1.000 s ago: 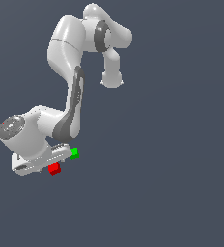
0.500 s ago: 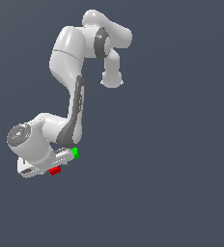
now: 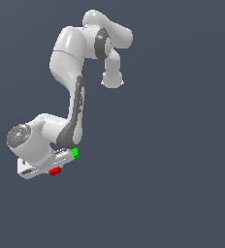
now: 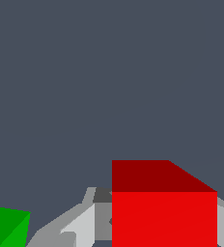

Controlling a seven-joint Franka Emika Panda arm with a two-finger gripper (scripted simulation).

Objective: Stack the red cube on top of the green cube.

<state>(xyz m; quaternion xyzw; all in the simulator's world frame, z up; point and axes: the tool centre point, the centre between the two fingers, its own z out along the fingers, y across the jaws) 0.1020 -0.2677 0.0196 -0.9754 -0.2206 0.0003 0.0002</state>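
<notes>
The red cube (image 3: 55, 171) lies at the lower left of the exterior view, partly tucked under the white hand. The green cube (image 3: 75, 153) lies just up and to the exterior view's right of it, apart from it. My gripper (image 3: 52, 169) is low over the red cube. In the wrist view the red cube (image 4: 164, 207) sits large between my grey fingers (image 4: 80, 226). No gap shows on either side of it, so the jaws are closed on it. The green cube (image 4: 5, 226) shows off to the side, outside the fingers.
The white arm (image 3: 71, 58) arches over the scene from its base (image 3: 112, 80). The floor is plain dark grey with nothing else on it.
The hand has come down over the red cube and now covers more of it. Neither cube has moved.
</notes>
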